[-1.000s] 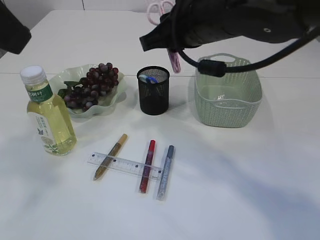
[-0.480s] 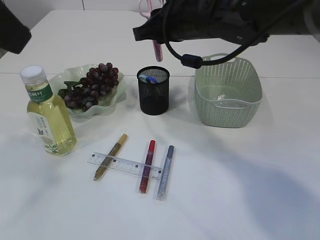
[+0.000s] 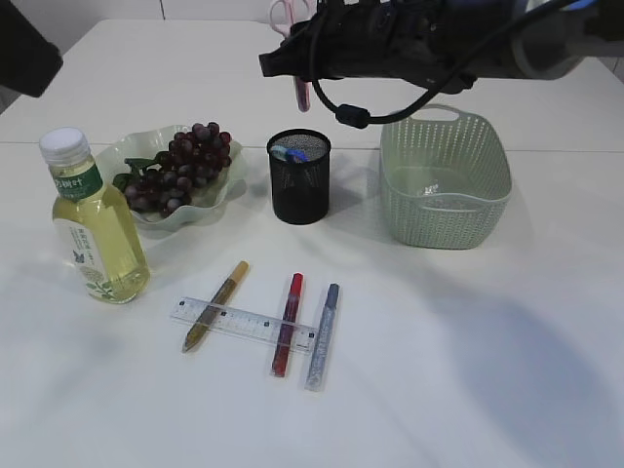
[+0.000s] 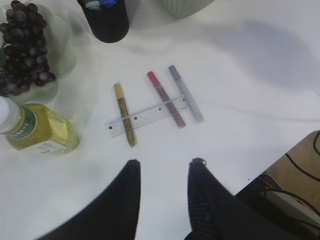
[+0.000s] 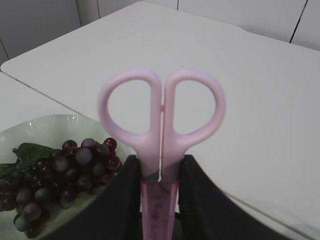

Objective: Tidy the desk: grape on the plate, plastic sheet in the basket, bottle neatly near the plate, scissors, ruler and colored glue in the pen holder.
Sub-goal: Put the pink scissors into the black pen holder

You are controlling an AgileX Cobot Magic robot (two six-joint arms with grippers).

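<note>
White table: the right gripper (image 5: pixel 159 172) is clamping the pink scissors (image 5: pixel 161 117) tip-down above the pen holder (image 3: pixel 299 176), near the back edge, ready for dropping in; the left gripper (image 4: pixel 164 170) is hanging open, empty.

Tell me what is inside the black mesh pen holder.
The pen holder shows a blue object and something pale beside it near the rim. Anything lower is hidden by the dark mesh wall. The scissors remain above, not inside.
</note>
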